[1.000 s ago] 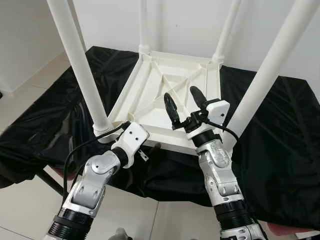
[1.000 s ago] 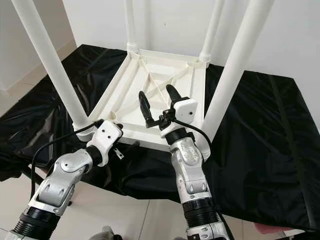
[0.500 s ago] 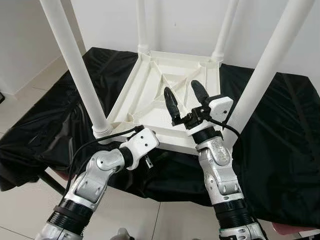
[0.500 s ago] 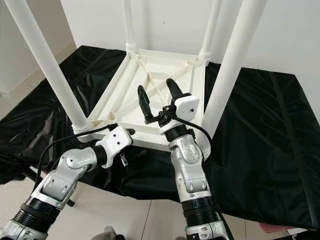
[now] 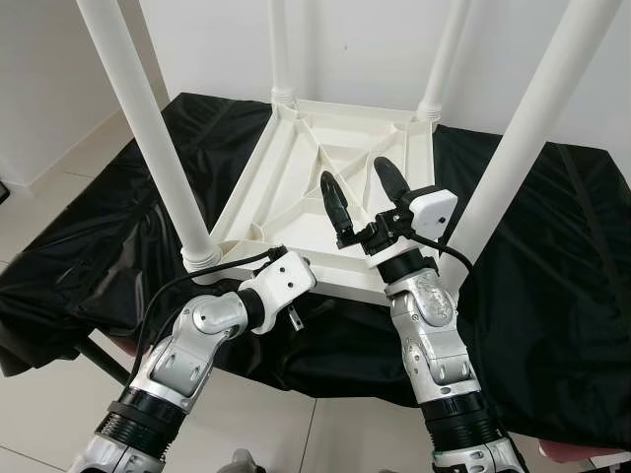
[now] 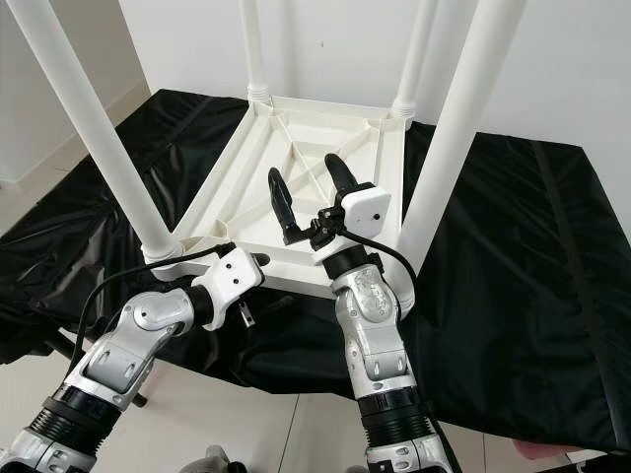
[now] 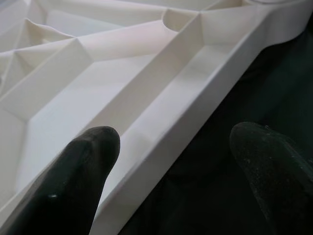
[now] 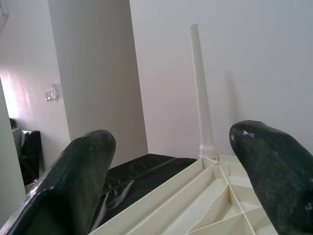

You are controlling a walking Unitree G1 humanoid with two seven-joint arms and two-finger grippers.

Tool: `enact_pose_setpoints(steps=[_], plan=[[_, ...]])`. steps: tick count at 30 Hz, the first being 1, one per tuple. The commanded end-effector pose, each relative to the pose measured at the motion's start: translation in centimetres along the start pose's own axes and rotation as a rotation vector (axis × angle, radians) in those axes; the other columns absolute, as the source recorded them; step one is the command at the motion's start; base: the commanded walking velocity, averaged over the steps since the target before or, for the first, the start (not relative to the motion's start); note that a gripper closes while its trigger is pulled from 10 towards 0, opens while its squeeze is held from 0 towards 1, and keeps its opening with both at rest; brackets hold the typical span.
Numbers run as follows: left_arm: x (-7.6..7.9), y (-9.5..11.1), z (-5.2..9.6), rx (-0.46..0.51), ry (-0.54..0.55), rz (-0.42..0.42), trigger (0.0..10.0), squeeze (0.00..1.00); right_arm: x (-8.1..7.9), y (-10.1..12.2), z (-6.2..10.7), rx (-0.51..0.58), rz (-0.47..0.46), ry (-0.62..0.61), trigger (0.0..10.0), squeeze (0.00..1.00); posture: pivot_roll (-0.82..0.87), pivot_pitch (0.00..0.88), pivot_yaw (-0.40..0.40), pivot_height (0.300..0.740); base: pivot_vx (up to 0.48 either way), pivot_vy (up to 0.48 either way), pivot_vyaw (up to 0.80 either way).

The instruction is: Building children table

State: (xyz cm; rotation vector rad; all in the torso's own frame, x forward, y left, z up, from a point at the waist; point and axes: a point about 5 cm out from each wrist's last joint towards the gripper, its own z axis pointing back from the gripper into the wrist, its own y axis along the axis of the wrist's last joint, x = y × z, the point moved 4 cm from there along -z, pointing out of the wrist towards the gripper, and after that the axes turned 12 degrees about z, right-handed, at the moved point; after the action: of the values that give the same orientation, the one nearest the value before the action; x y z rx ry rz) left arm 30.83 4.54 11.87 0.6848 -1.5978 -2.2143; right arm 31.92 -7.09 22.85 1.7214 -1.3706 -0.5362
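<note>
A white plastic children's table (image 5: pixel 335 187) lies upside down on a black sheet (image 5: pixel 118 227) that covers the desk, its ribbed underside facing up. Four white legs stand up from its corners: the near-left leg (image 5: pixel 148 128), the near-right leg (image 5: pixel 537 128), the far-left leg (image 5: pixel 280 49) and the far-right leg (image 5: pixel 446 54). All four are cut off by the top of the head views, but the far-left leg's upper end can be seen in the right wrist view. The table sits toward the desk's far edge, roughly midway between the left and right edges.

The left pincer (image 7: pixel 168 171) is low at the table's near rim. From the head camera its fingers are hidden behind its white wrist housing; the wrist view shows them spread, one finger (image 7: pixel 73 176) over the white ribbed underside and the other over the black sheet, with the rim running between them. Whether either finger touches the rim cannot be told.

The right pincer (image 5: pixel 363 202) is raised above the near part of the underside, fingers spread and pointing up and away, holding nothing. In its wrist view the far-left leg (image 8: pixel 201 93) rises between the blurred fingertips (image 8: pixel 78 181) against a pale wall.

The desk's own frame is mostly hidden under the sheet; pale floor tiles (image 5: pixel 49 394) lie below.
</note>
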Motion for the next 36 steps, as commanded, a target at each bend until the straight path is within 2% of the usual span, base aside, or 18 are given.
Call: enact_pose_setpoints(steps=[1,7,14,17,20,29,32,36], plan=[[0.6,-0.4,-0.4,-0.019,-0.042,-0.017,10.0,0.00,0.1,0.5,-0.4,0.017,0.017,0.006,10.0,0.00,0.03,0.011,0.042,0.740,0.000,0.000,0.00],[0.7,0.1,-1.1,-0.006,-0.045,0.002,10.0,0.00,0.3,0.6,-0.2,0.015,0.028,-0.003,10.0,0.00,0.01,0.013,0.049,0.740,0.000,0.000,0.00],[-1.0,0.8,-0.1,0.045,0.035,0.067,10.0,0.00,0.4,0.6,0.0,0.012,0.032,-0.003,10.0,0.00,0.01,0.008,0.042,0.740,0.000,0.000,0.00],[-1.9,0.8,0.7,0.066,0.087,0.111,10.0,0.00,0.3,0.7,-0.1,0.015,0.031,0.016,10.0,0.00,0.03,0.010,0.033,0.740,0.000,0.000,0.00],[-2.2,0.8,1.0,0.080,0.107,0.129,10.0,0.00,0.2,0.6,-0.1,0.011,0.032,0.032,10.0,0.00,0.04,0.011,0.031,0.740,0.000,0.000,0.00],[-1.3,0.2,0.4,0.060,0.081,0.120,10.0,0.00,-0.2,1.9,0.7,0.035,0.038,0.106,10.0,0.00,0.03,0.027,0.047,0.740,0.000,0.000,0.00],[-0.8,0.4,-0.5,0.051,0.033,0.103,10.0,0.00,0.0,1.9,1.1,0.027,0.045,0.104,10.0,0.00,0.02,0.034,0.057,0.740,0.000,0.000,0.00],[-0.5,0.7,-1.0,0.052,0.004,0.082,10.0,0.00,0.0,1.8,1.1,0.025,0.049,0.101,10.0,0.00,0.01,0.039,0.067,0.740,0.000,0.000,0.00]])
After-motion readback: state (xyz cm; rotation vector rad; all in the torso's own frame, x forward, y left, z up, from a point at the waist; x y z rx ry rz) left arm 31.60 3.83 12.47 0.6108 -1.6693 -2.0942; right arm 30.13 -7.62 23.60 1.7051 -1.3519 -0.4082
